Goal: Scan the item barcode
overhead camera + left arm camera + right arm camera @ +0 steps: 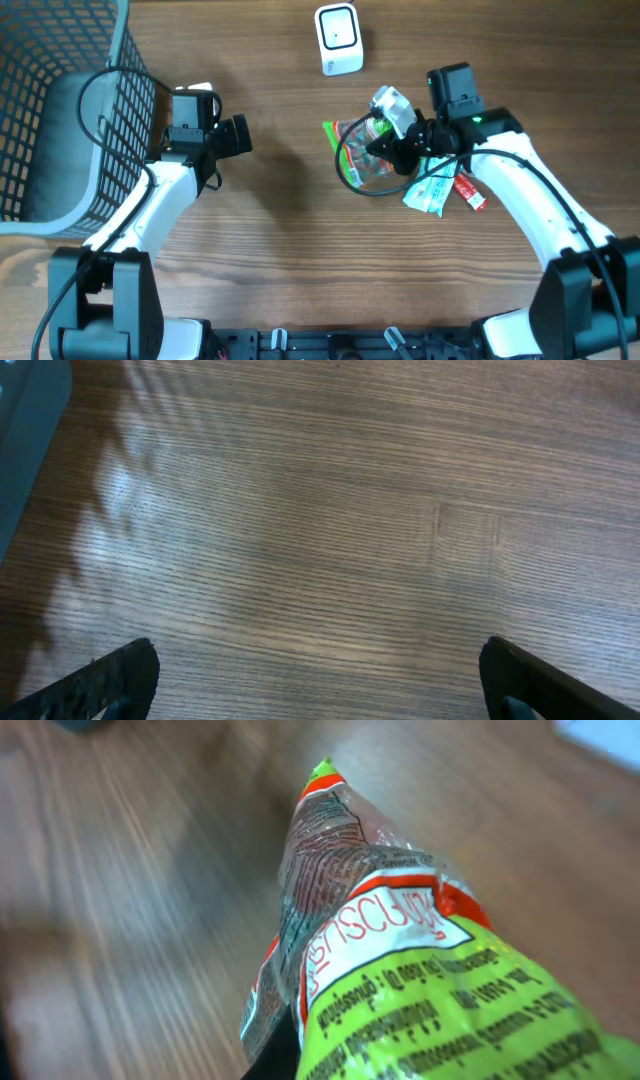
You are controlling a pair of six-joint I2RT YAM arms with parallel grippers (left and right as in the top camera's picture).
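We see the right claw [388, 150] clamped on a snack packet [390, 970]; the left claw [243, 135] stands apart, tabletop [320, 510] beneath it.

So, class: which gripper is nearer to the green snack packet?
Right. The right gripper is shut on the green snack packet. The left gripper hangs open over the table, well away on the side of the basket.

A crinkled snack packet [400, 980] fills the view straight out from the right claw [330, 1068], which pinches its near end. It is lime green with red trim and a white label, and its clear tip points away. One dark finger [272, 1058] shows beneath it. The blurred wooden table [120, 920] lies beyond.
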